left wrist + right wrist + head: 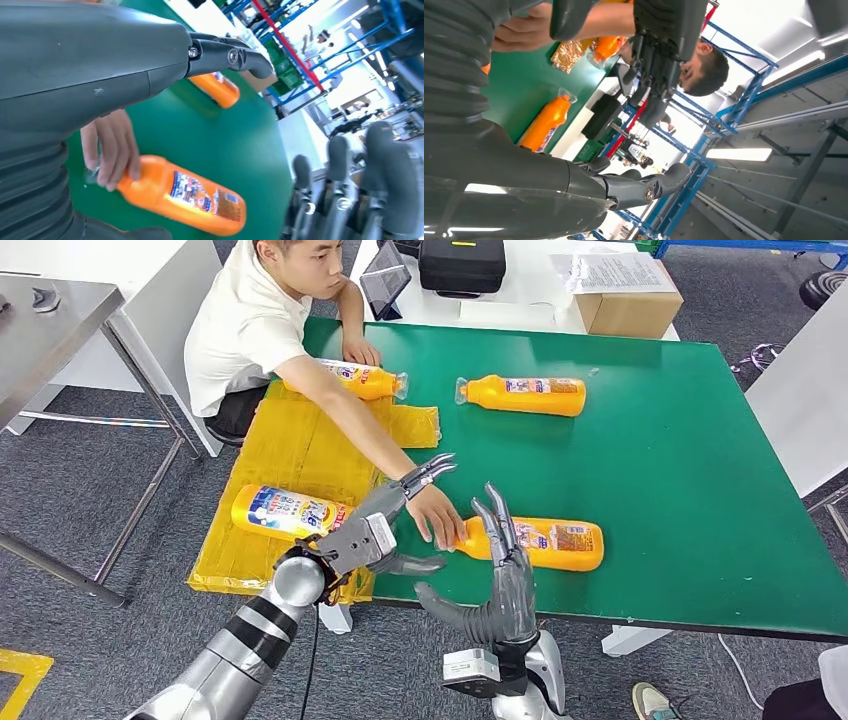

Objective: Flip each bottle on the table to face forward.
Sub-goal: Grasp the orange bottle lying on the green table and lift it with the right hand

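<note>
A person's hand (437, 516) covers the near bottle (545, 543).
Both robot hands, left hand (385, 525) and right hand (500, 585), spread empty fingers wide; the bottle lies at 1 o'clock of the right one.

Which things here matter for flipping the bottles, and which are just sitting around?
For the job: near bottle under the person's hand; far bottle; bottle by the person's elbow; bottle on the yellow sheet.

Lying about: cardboard box, black case, tablet.
</note>
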Robot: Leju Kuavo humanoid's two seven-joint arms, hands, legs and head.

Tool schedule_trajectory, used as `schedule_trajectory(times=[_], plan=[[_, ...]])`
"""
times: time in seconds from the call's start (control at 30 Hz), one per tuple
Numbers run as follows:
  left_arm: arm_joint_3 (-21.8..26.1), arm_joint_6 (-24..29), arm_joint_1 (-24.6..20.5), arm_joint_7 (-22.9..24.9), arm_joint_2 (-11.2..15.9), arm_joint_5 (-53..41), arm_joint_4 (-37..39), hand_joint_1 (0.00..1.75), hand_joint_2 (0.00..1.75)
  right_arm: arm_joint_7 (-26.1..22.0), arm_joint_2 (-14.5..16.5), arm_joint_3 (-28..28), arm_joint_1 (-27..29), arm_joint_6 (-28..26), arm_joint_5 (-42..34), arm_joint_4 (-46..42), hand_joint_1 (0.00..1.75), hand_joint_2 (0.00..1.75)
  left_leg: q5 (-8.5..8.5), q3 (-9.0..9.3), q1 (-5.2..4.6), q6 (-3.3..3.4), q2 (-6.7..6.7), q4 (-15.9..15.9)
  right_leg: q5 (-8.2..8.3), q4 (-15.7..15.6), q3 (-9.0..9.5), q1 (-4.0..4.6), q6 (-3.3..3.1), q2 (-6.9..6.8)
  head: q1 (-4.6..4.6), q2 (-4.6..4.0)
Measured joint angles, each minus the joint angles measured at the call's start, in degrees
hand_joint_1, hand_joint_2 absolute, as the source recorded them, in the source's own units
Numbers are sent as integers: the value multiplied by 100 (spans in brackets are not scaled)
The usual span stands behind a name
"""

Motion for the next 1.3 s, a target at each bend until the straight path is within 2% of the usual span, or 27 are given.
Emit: schedule_trajectory(times=[0.13,0.23,0.3,0.43,0.53,0.7,0.83,1.0,1.13,1.3], plan=[[-29,-37,63,8,1,138,-165,0,175,0,3,-24,16,0,133,1,0,175,0,0,0,0,0,0,0,0,0,0,0,0,0,0],[-80,69,196,51,-8,589,-312,0,175,3,45,-220,54,0,673,65,0,175,-1,0,-1,0,0,0,0,0,0,-1,0,0,-1,0],[-66,509,417,148,-84,1091,-419,0,175,32,100,-516,106,0,1090,171,0,175,-1,-1,-1,0,-2,0,-1,-2,-1,-1,1,-1,-1,0],[-1,1930,879,201,-367,2214,-428,0,175,65,240,-1482,213,-2,1962,333,0,175,-3,-8,-5,2,-11,0,-3,-4,-5,-4,1,-8,0,0],[-5,2364,1021,14,-463,2565,-317,0,175,63,309,-2200,233,-2,2494,420,0,175,-3,-8,-7,3,-11,0,-2,-4,-4,-7,2,-9,-2,0],[-7,2426,1178,77,-479,2939,-273,0,175,40,358,-3152,239,-2,2859,529,0,175,-3,-7,-7,3,-11,0,-1,-4,-2,-7,3,-9,-2,0],[-9,2541,1234,109,-479,2960,-272,0,175,76,379,-3591,236,-2,3133,608,0,175,-3,-7,-7,3,-10,0,-2,-3,-3,-6,3,-8,-2,0],[-26,2624,1246,107,-479,2898,-252,0,175,505,356,-3779,203,-2,3544,843,0,175,-3,-7,-6,3,-10,0,-2,-3,-3,-6,3,-8,-2,0],[-39,2639,1252,103,-479,2871,-229,0,175,605,319,-3815,183,-2,3573,991,0,175,-3,-8,-7,3,-10,0,-2,-3,-2,-7,3,-8,-2,0],[-130,2733,1267,61,-479,2659,-222,0,175,1147,80,-3780,-117,-2,3502,1694,0,175,-2,-7,-8,4,-12,0,-1,-4,1,-8,3,-9,-2,0]])
